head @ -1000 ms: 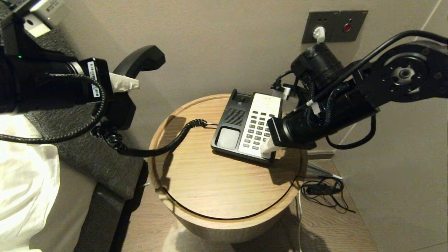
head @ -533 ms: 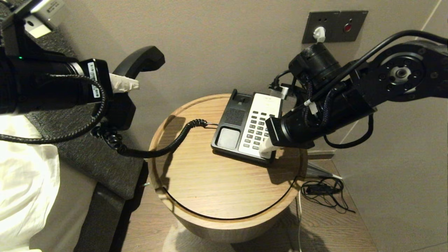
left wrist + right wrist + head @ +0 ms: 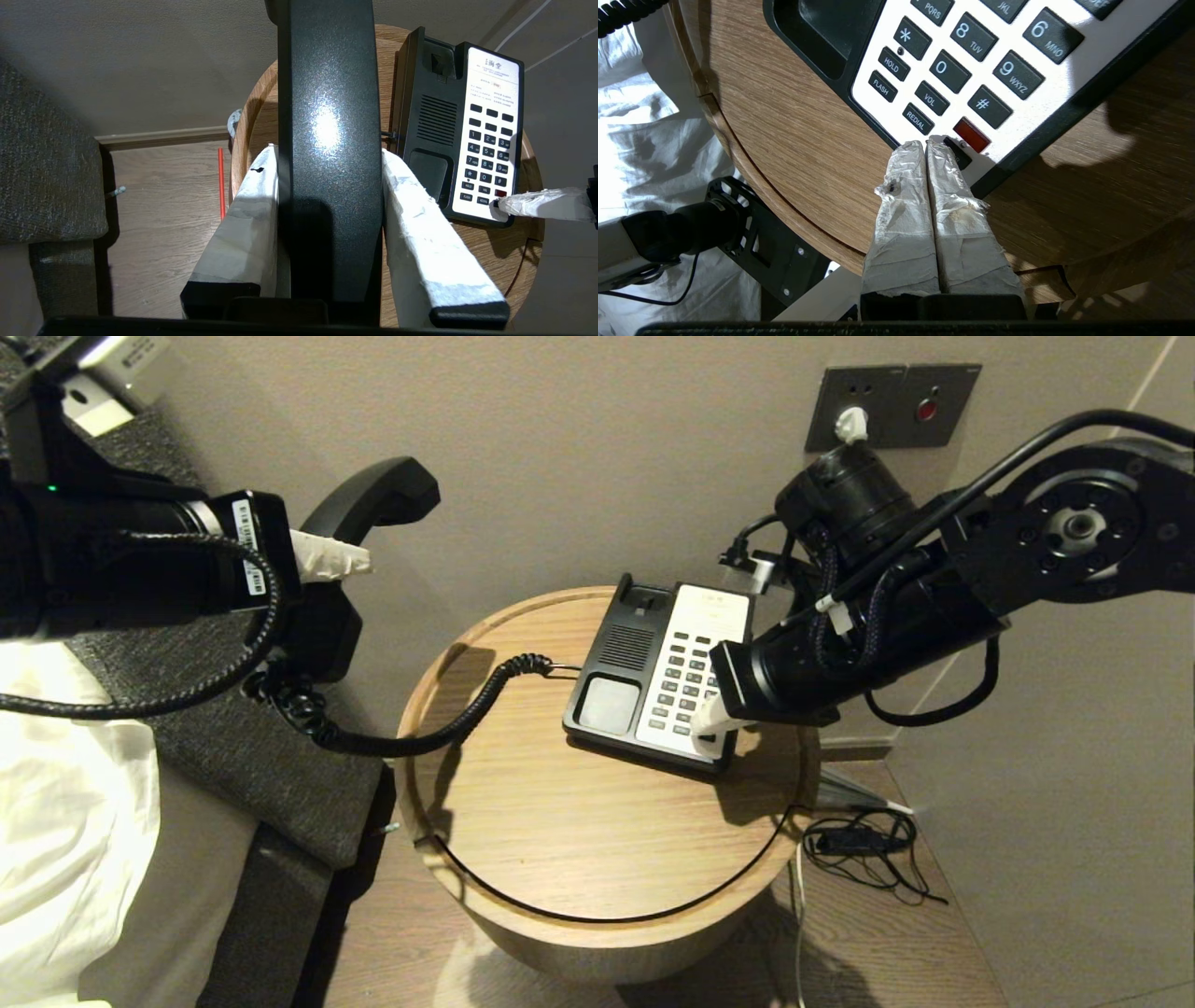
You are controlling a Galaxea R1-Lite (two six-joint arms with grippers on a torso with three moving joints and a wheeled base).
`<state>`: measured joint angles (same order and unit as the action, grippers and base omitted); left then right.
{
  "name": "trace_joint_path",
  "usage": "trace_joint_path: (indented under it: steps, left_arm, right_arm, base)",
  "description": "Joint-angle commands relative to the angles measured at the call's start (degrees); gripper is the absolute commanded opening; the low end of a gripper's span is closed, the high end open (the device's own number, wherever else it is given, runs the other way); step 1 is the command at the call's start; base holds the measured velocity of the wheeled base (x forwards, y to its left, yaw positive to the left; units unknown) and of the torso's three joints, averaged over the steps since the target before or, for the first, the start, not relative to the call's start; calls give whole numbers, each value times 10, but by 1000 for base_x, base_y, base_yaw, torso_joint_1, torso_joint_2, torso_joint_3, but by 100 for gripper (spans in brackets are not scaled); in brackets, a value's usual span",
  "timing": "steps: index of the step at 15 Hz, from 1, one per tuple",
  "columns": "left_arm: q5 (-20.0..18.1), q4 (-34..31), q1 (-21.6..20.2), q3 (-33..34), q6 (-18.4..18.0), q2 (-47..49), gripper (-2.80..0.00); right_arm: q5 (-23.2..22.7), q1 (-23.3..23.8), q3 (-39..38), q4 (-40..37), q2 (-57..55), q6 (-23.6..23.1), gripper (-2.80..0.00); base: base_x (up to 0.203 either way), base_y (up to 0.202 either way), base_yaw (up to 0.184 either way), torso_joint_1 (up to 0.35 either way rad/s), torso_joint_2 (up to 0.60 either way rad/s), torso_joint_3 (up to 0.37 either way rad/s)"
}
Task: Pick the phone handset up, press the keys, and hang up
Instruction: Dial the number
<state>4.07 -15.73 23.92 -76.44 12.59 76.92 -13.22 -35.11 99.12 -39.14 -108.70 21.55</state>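
Black and glossy, the phone handset (image 3: 359, 518) hangs off to the left, well clear of the counter (image 3: 523, 821), with the left claw (image 3: 327, 196) clenched on its middle; the left wrist view shows a taped finger flat against each side of the grip. From its lower end the coiled cord (image 3: 411, 719) sags down and runs across the counter's edge to the phone base (image 3: 658, 677), which sits toward the back right of the round wooden top with its cradle empty.

Further right, the right claw (image 3: 926, 145) has its two taped fingers pressed together into one blunt tip. That tip rests at the near end of the keypad, touching the small dark key beside the red button (image 3: 971, 134), just past the REDIAL key (image 3: 918, 118).

The step in hand looks like key pressing. To do it well, the closed tip should push straight down along its own axis, gently, so the light base does not skid or tilt on the wood. Lifting fully clear before moving to another key would avoid dragging across neighbours, since the tip is wider than one key. Meanwhile the left arm should hold steady with slack in the cord, as a tug could shift the base under the pressing tip.
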Motion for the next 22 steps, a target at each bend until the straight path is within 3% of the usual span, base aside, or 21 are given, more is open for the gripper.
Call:
trace_joint_path:
  steps: [1, 16, 22]
  left_arm:
    - [1, -1, 0, 0, 1, 1, -280]
    - [0, 2, 0, 11, 2, -1, -280]
    - [-6, 3, 2, 10, 1, 2, -280]
  right_arm:
    - [0, 1, 0, -4, 0, 0, -280]
    - [12, 16, -53, 19, -4, -13, -280]
    - [6, 15, 34, -28, 55, -6, -280]
  base:
    - [0, 0, 0, 0, 0, 0]
    - [0, 0, 0, 0, 0, 0]
    - [0, 0, 0, 0, 0, 0]
